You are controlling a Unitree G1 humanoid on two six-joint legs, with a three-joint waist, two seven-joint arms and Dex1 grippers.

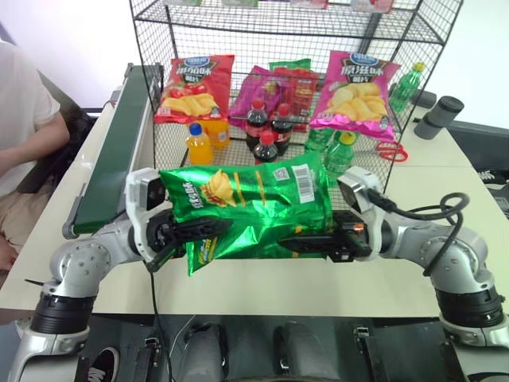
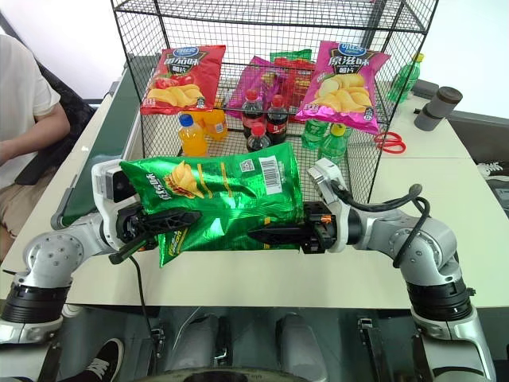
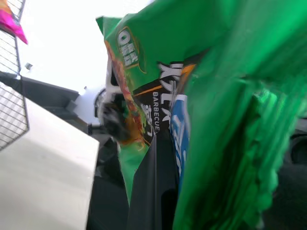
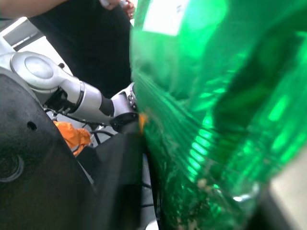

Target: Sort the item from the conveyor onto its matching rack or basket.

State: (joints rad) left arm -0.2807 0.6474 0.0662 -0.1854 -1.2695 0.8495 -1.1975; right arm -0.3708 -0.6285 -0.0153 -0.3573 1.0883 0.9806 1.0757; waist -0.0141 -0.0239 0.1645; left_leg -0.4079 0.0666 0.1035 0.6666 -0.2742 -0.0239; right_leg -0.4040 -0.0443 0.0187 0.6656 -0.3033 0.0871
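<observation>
You are holding the green chip bag [image 1: 246,208] sideways between 2 end effectors, above the desk [image 1: 413,191] and just short of the rack [image 1: 199,32]. The left end effector [image 1: 208,229] and the right end effector [image 1: 306,241] are each pinching one end, keeping it flat for shelving. Both pairs of fingertips are hiding some of the bag.
</observation>
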